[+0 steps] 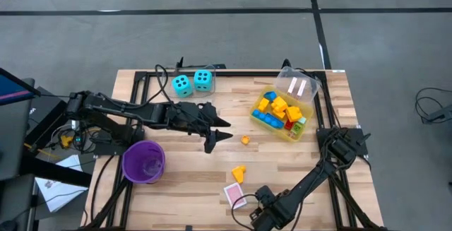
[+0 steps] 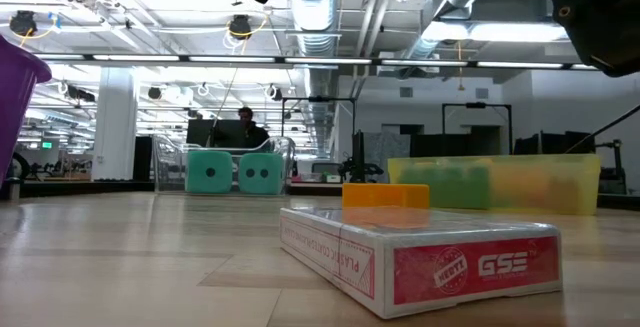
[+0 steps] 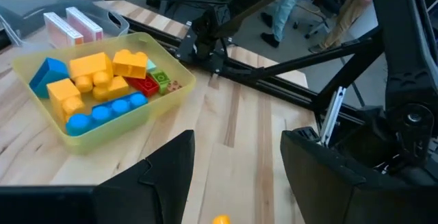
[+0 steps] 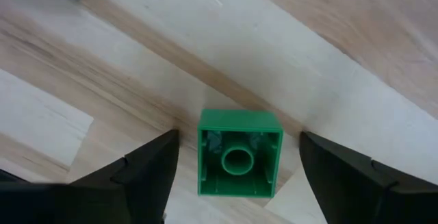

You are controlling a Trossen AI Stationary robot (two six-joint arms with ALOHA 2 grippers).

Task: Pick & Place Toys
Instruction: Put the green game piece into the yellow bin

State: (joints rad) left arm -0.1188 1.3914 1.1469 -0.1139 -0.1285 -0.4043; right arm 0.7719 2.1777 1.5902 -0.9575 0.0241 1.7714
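Observation:
A green brick [image 4: 239, 153] lies upside down on the table, its hollow underside facing up. My right gripper [image 4: 239, 145] hangs over it near the table's front edge [image 1: 260, 210], pointing down and open, one finger on each side and neither touching. My left gripper [image 1: 216, 133] is open and empty above the middle of the table, facing the yellow bin [image 3: 171, 94] of bricks. Two orange bricks [image 1: 245, 140] [image 1: 239, 174] lie loose on the table. Two cyan dice [image 1: 192, 83] stand at the far edge.
A purple cup [image 1: 143, 162] stands at the near left. A pink card box [image 1: 234, 196] lies beside my right gripper. A clear container [image 1: 300, 86] with pink cards sits behind the yellow bin [image 1: 305, 128]. Bare wood lies between the bin and the loose bricks.

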